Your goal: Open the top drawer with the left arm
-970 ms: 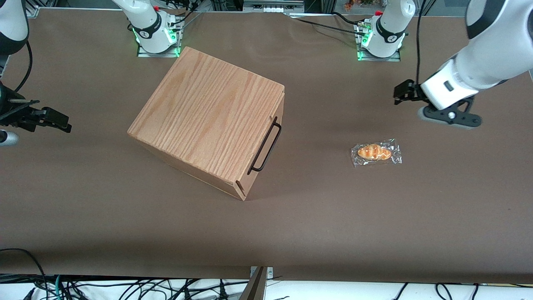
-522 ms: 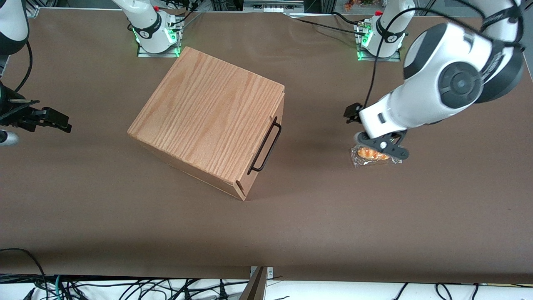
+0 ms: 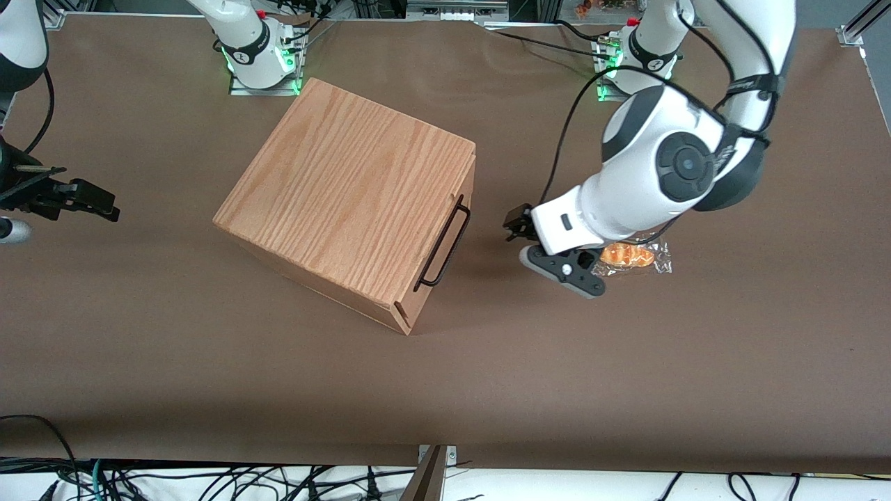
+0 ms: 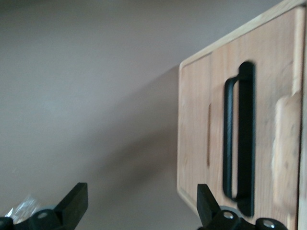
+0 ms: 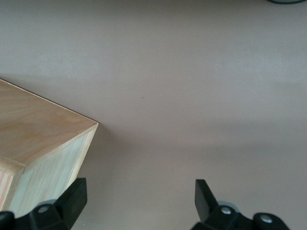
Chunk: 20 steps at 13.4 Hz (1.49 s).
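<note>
I am watching a brown table (image 3: 209, 390) with an oak-grain box (image 3: 348, 202) sitting on it, toward the parked arm's end from the middle. The top drawer (image 3: 445, 240) is in the box face that looks toward the working arm's end of the table, and I judge it fully closed: its front sits flush with the box and no drawer floor shows. Its long black wire handle (image 3: 443, 242) runs along that face; in the wrist view the handle (image 4: 238, 139) stands clear of the wood.

The left arm (image 3: 661, 167) reaches in from about the two o'clock direction of the box. Its gripper (image 3: 516, 224) hangs near the handle, at roughly three o'clock from it, apart from it and touching nothing. In the wrist view its two fingers (image 4: 74, 203) are spread wide, with nothing between them.

A wrapped bread roll (image 3: 630, 256) lies on the table just beside the arm's wrist, partly hidden by it.

As I read it, only the approach is under way. Closing the gap, gripping the handle and pulling the drawer out all remain.
</note>
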{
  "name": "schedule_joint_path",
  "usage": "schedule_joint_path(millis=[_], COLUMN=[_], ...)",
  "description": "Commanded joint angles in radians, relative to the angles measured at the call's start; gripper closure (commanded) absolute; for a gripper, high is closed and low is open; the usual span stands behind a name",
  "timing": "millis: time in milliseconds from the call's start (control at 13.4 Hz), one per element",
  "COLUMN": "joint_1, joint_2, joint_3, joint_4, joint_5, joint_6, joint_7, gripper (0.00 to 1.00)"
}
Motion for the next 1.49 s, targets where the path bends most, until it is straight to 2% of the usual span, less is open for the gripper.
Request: schedule_joint_path(millis=[0, 149, 448, 1418], joint_1=[-0.047, -0.068, -0.104, -0.12], joint_2=[0.059, 0.072, 0.109, 0.143], joint_3=[0.002, 0.003, 0.003, 0.013], joint_4=[0.044, 0.035, 0.033, 0.004], joint_5=[-0.032, -0.06, -0.06, -0.033], joint_6=[0.091, 0.142, 0.207, 0.211], joint_7=[-0.013, -0.016, -0.023, -0.01], gripper=[0.0, 0.0, 0.0, 0.0])
